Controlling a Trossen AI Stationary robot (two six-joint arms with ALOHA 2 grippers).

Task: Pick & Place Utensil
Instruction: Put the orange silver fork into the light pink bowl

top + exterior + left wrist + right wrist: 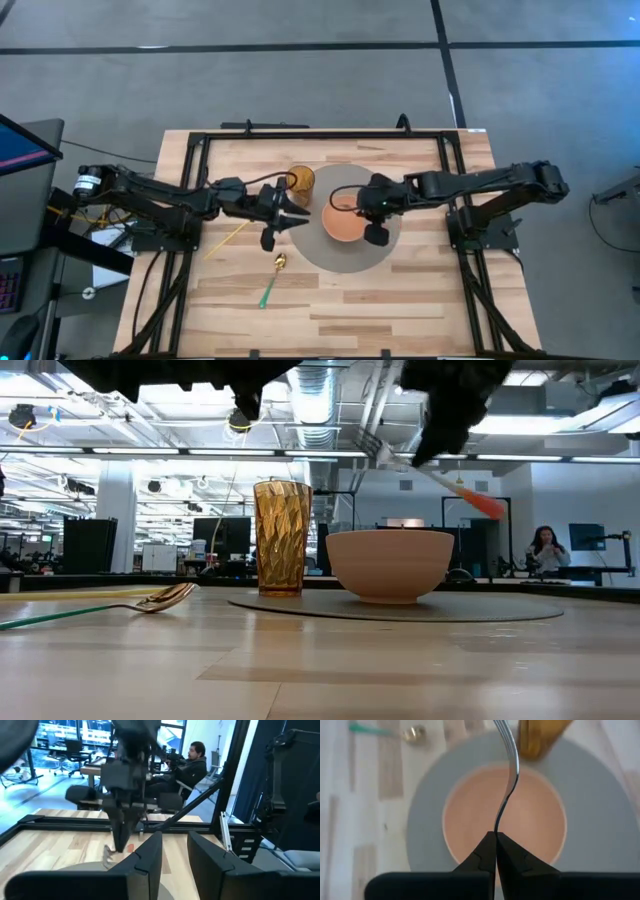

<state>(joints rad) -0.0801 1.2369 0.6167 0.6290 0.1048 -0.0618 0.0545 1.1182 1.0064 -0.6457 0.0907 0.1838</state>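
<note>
The right pincer point(496, 851) is hovering directly above the bowl point(345, 222), its fingers pinched tight on the thin neck of a fork point(510, 772); the fork is hanging over the bowl's open mouth, clear of it, with its orange handle point(480, 501) sticking out on the far side of the pincer in the low view. To my eye the carrying step is nearly finished and the placing step is in hand; the next move seems to call for lowering the fork toward the bowl's hollow and letting go gently, since a slim metal neck could swing or slide as the fingers part.

The left pincer point(283, 217) is waiting just beside the bowl, on the glass's side, with its two fingers standing a narrow gap apart and holding nothing.

The bowl is smooth, round and pale salmon-pink, a matte ceramic look; it is sitting on a flat grey round mat point(390, 255). An amber glass point(280, 538) with cut, faceted walls is standing upright near the bowl, at the mat's edge. A spoon point(272, 282) with a gold-coloured head and a thin green handle is lying flat off the mat, further from the bowl than the glass is. The surface point(400, 310) is light wooden planking with a visible grain, framed by black rails. A seated person point(547, 547) is showing in the room well beyond the bowl.
</note>
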